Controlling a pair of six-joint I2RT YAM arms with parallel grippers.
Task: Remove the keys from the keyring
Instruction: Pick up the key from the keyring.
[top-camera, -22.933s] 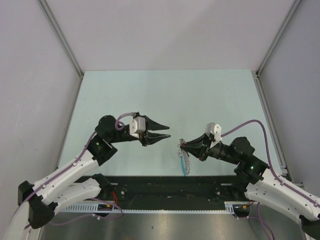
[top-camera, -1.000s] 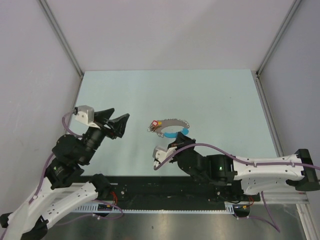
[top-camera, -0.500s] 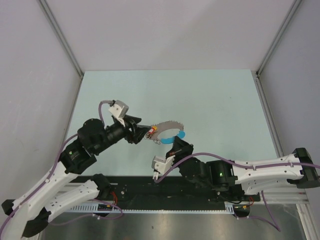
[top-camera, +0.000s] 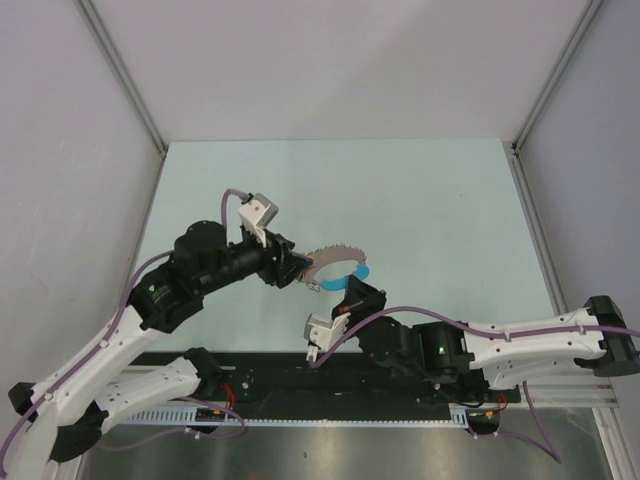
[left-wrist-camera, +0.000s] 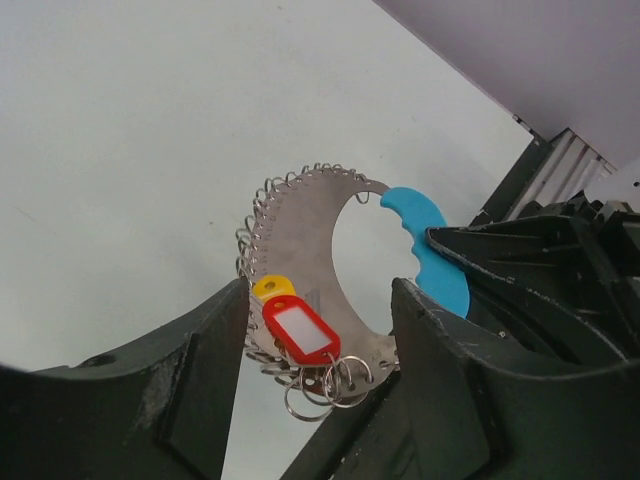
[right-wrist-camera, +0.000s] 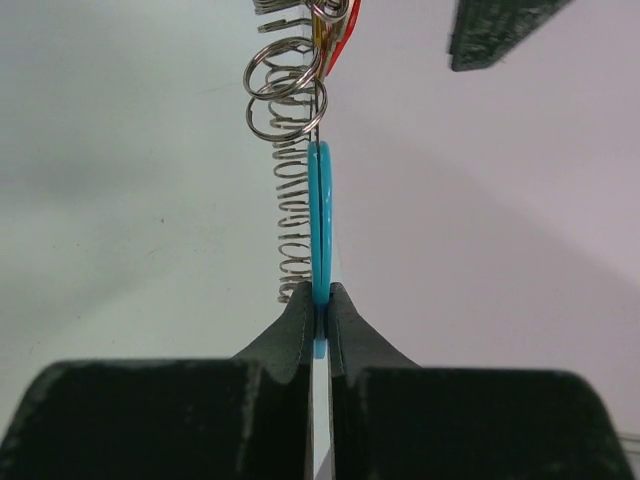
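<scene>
The keyring (left-wrist-camera: 310, 225) is a silvery crescent edged with several small wire rings, with a blue arc (left-wrist-camera: 432, 255) at one end. It is held up off the table. My right gripper (right-wrist-camera: 318, 305) is shut on the blue arc (right-wrist-camera: 318, 215), seen edge-on; it also shows in the top view (top-camera: 350, 292). The key (left-wrist-camera: 300, 328), a small red piece with a white face, hangs at the crescent's other end, with a yellow piece (left-wrist-camera: 272, 288) behind it. My left gripper (left-wrist-camera: 318, 300) is open, its jaws standing either side of the red key and its rings. In the top view the left gripper (top-camera: 295, 268) meets the keyring (top-camera: 335, 256).
The pale green table (top-camera: 430, 200) lies under both arms. Grey walls with metal rails (top-camera: 120, 75) close it in at the left, back and right. A black rail (top-camera: 300, 380) runs along the near edge by the arm bases.
My left arm has swung in from the left and brought its open jaws around the red key end of the keyring. My right gripper has kept its hold on the blue arc.
</scene>
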